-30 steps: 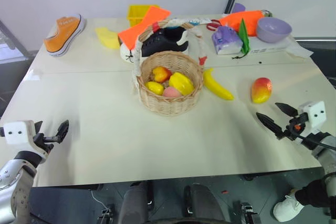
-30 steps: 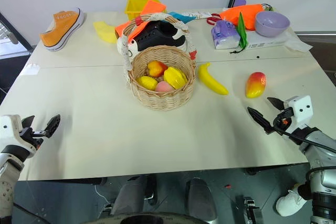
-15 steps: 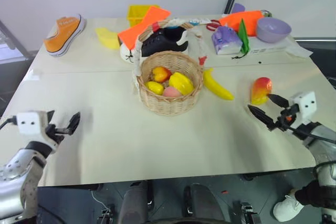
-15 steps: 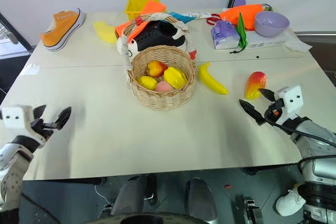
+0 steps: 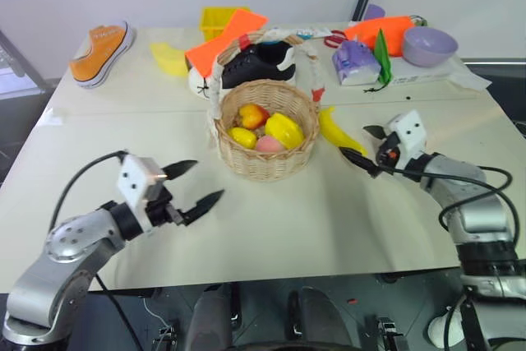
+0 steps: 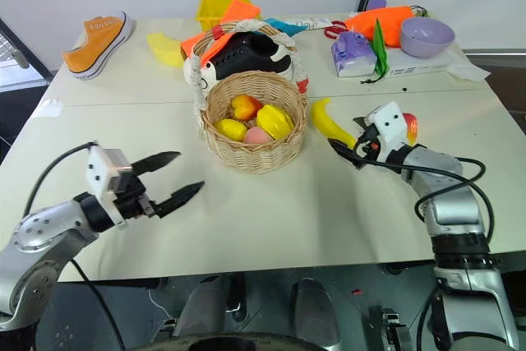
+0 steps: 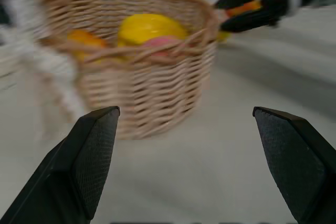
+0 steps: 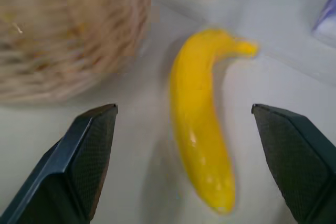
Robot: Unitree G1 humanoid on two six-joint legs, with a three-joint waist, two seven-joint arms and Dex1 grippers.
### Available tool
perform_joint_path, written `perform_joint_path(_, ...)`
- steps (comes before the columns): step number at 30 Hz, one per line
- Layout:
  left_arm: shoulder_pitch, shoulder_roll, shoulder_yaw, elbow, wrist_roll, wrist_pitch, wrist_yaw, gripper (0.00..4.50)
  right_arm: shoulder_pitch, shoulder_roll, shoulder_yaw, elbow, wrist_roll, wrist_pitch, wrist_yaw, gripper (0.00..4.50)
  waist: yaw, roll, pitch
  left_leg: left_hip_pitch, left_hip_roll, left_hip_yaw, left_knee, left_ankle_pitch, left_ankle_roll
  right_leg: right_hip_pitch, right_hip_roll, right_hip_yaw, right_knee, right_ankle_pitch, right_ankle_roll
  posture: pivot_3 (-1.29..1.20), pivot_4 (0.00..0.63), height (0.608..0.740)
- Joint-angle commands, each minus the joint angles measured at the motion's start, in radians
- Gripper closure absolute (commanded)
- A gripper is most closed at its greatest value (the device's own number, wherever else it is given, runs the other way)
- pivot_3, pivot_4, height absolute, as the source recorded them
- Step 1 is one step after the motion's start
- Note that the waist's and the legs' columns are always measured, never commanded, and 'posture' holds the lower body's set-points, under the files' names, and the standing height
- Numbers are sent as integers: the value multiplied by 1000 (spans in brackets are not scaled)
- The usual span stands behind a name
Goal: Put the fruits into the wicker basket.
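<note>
The wicker basket (image 5: 265,158) stands mid-table with a red-orange fruit (image 5: 252,115), a yellow one (image 5: 283,131), a small yellow one (image 5: 242,137) and a pink one (image 5: 268,144) inside. Just right of it lies the banana (image 5: 330,127). My right gripper (image 5: 355,143) is open, low over the banana's near end, which lies between its fingers (image 8: 89,150) in the right wrist view. The mango (image 6: 410,127) peeks out behind that gripper's white block. My left gripper (image 5: 208,179) is open and empty, left of the basket and pointing at it (image 7: 131,72).
Behind the basket lie a black shoe (image 5: 255,63), an orange card (image 5: 226,39) and a yellow bin (image 5: 218,18). An orange sneaker (image 5: 99,53) sits at the back left. A purple bowl (image 5: 427,45), a carrot-like thing (image 5: 378,32) and a purple packet (image 5: 353,63) are at the back right.
My left gripper swung from the table's left edge to the right, toward the basket. My right gripper moved left and forward, from beside the mango to the banana.
</note>
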Motion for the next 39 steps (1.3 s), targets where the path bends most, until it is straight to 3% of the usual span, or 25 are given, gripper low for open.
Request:
perform_joint_path(1, -54, 19, -89, -70, 37, 29, 22, 142, -86, 36, 23, 144, -45, -35, -14, 216, -2, 0, 0, 0, 0, 0, 1, 0, 0, 1, 1, 0, 0, 1, 1, 0, 150, 733)
perform_joint_path(6, -76, 5, -119, -80, 41, 39, 43, 142, -149, 72, 22, 300, -84, -104, -29, 216, -5, 0, 0, 0, 1, 0, 2, 0, 0, 0, 5, 0, 3, 2, 4, 0, 150, 733)
perform_joint_path(7, -75, 6, -121, -80, 42, 39, 45, 57, -155, 75, 19, 317, -84, -113, -26, 438, -4, 0, 0, 0, 2, 0, 3, 0, 0, 0, 6, 0, 3, 2, 4, 0, 150, 733)
perform_joint_path(10, -74, 8, -126, -76, 51, 34, 46, 0, -151, 72, 14, 322, -76, -146, 0, 1490, -1, 0, 0, 0, 2, 0, 4, 0, 0, 1, 6, -1, 4, 2, 5, 0, 150, 733)
perform_joint_path(14, -63, 9, -124, -67, 62, 24, 44, 0, -112, 50, -8, 246, -62, -182, 22, 3548, 1, 0, 0, 0, 1, 0, 5, 0, 0, 1, 6, -1, 4, 3, 6, 0, 150, 733)
perform_joint_path(21, -46, -1, -94, -6, 102, -29, 39, 0, 0, -67, -143, -52, -20, -62, -27, 3548, 1, 1, 1, 0, 2, 0, 5, 0, 0, 0, 6, -1, 4, 3, 6, 0, 150, 733)
perform_joint_path(26, -39, -15, -52, 56, 108, -71, 25, 0, 138, -199, -276, -349, 162, 95, 124, 3548, 3, 1, 1, 0, 2, -1, 4, 0, 0, 0, 6, -1, 3, 3, 6, 0, 150, 733)
perform_joint_path(31, -13, 21, -6, 133, 136, -121, -26, 0, 323, -367, -394, -678, 459, 321, 341, 3548, 3, 1, 1, 0, 3, -1, 3, 0, 1, 1, 3, -1, 3, 2, 5, 0, 150, 733)
perform_joint_path(34, -9, 32, 5, 164, 153, -147, -48, 0, 325, -389, -372, -802, 578, 384, 346, 3548, -3, 1, 1, 1, 3, -1, 3, -1, 1, 0, 3, 0, 3, 1, 1, 0, 150, 733)
perform_joint_path(39, -6, 19, 11, 147, 147, -145, -41, 0, 56, -275, -87, -812, 506, 401, 198, 3548, -4, 1, 1, 0, 3, -1, 3, -3, -2, -4, 2, 1, 0, 1, -1, 0, 150, 733)
